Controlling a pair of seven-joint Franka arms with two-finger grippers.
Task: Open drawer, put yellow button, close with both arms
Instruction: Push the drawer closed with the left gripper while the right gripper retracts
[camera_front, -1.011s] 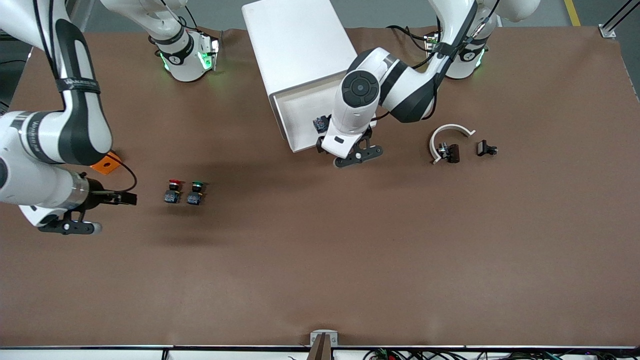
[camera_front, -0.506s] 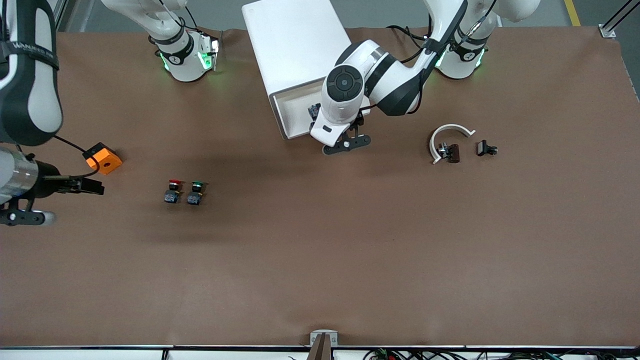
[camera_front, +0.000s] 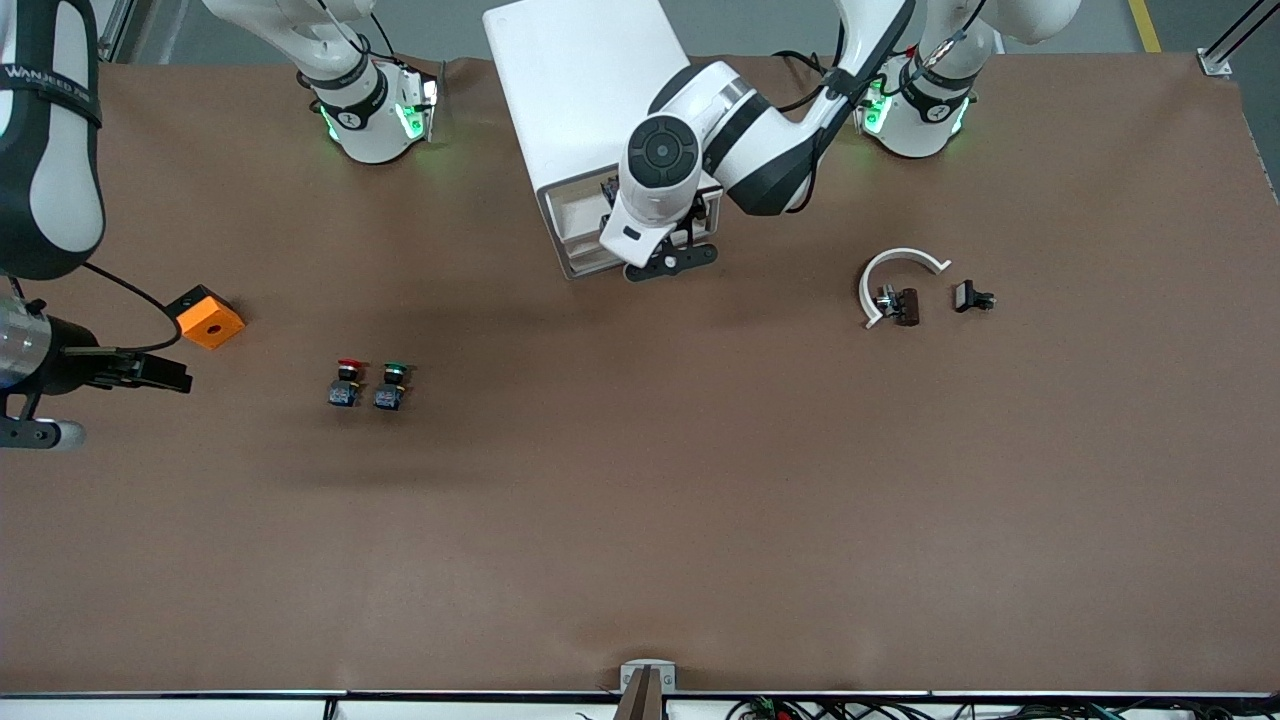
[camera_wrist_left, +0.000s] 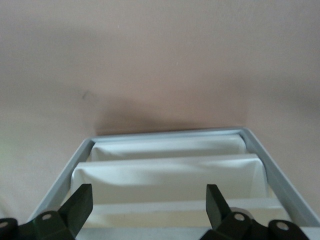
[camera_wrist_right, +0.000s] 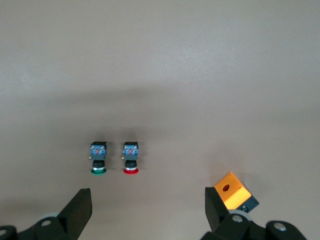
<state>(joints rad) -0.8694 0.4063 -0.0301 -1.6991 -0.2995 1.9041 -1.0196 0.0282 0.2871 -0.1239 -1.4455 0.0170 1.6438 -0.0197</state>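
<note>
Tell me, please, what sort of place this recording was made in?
Probably a robotics lab bench: two white arms bolted along a brown-covered table, a white drawer cabinet, and small push buttons laid out as test pieces.

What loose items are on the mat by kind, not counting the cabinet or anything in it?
Push buttons: 2, the red-capped button and the green-capped button
Orange block: 1
White curved piece: 1
Small dark parts: 2, the dark part at the curved piece and the separate black part
Total: 6

Front camera high, facing us over the table; left wrist close above cabinet; right wrist beside orange block.
</note>
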